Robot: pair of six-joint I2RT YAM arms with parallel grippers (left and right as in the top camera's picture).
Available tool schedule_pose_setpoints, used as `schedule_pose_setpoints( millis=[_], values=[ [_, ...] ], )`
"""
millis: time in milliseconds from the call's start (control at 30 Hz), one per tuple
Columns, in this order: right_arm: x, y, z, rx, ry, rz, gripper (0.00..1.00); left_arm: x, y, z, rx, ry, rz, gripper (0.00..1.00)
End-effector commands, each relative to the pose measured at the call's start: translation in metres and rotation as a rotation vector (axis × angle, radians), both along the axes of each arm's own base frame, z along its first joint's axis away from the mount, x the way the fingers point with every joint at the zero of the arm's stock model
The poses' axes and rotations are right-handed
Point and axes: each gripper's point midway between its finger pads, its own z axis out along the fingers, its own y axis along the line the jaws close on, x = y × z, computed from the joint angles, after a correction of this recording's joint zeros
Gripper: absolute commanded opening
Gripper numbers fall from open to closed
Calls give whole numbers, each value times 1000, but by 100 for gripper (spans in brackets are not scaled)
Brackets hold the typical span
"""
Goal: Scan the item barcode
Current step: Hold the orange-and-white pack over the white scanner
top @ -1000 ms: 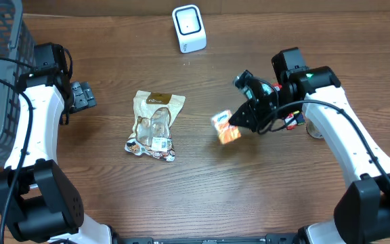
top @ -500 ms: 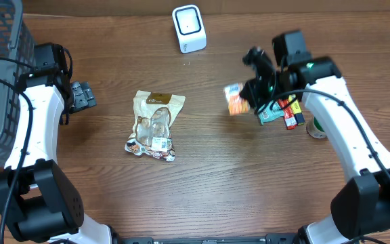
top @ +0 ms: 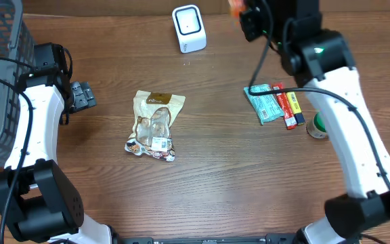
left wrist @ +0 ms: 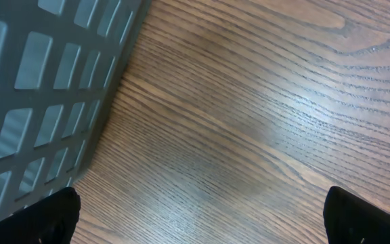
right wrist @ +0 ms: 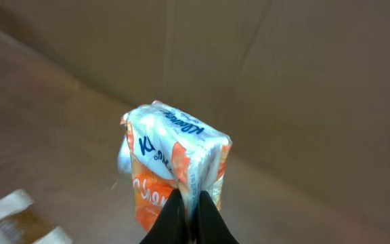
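While the right gripper [right wrist: 187, 207] clamps the orange pack [right wrist: 175, 163], the scanner [top: 189, 28] lies near — to its left. This arm is closer.

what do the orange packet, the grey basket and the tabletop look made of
Orange packet: thin glossy plastic film, judging by its crinkled, shiny printed wrap. Grey basket: probably matte moulded plastic, with a uniform grid of holes. Tabletop: wood or wood-look laminate, visible brown grain; which one is unclear.

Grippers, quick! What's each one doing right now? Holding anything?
Left gripper: open, holding nothing.
Right gripper: closed on the packet.
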Motion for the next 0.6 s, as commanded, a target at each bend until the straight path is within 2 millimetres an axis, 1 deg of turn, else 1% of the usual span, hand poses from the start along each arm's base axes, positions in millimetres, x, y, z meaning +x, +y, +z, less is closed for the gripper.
schedule_pose_setpoints(
  millis=[0,33,133,167,233,267,300,433,467,533,567],
  values=[
    [34,26,-10,-233,-141,28,5,4,0,11,17,-27,-7,100],
    [40,33,-14,-257,-163,35,5,4,0,11,17,-27,-7,99],
    [56,51,-34,-343,-192,45,5,4,0,11,17,-27,-7,100],
    [62,56,-46,-378,-194,51,7,4,0,11,17,-27,-7,100],
    [73,66,-68,-444,-195,63,8,4,0,11,17,-27,-7,100],
    [80,71,-84,-486,-191,72,8,4,0,11,17,-27,-7,100],
    [85,75,-95,-514,-192,78,8,4,0,11,17,-27,-7,100],
    [106,89,-146,-634,-196,118,9,4,0,11,17,-27,-7,100],
    [110,91,-156,-652,-202,127,9,4,0,11,17,-27,-7,100],
    [119,96,-182,-673,-194,137,10,4,0,11,17,-27,-7,100],
    [123,97,-191,-673,-200,128,10,4,0,11,17,-27,-7,100]
  ],
)
